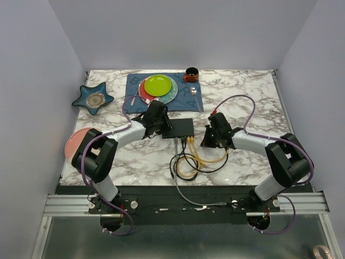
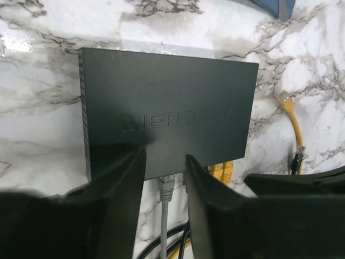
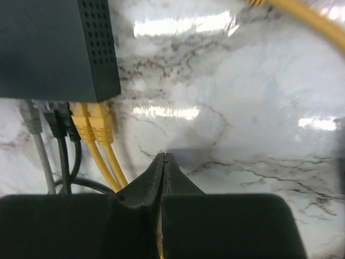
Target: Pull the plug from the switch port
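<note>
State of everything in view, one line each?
switch: flat on table, five plugs in.
grey plug: seated in its port.
black plugs: both seated.
yellow plugs: both seated.
loose yellow plug: unplugged, lying on table.
left end effector: open, over switch.
right end effector: shut, clear of switch.

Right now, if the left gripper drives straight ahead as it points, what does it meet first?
The left gripper likely meets the switch's top face first, jaws not around the gray plug; depth unclear.
</note>
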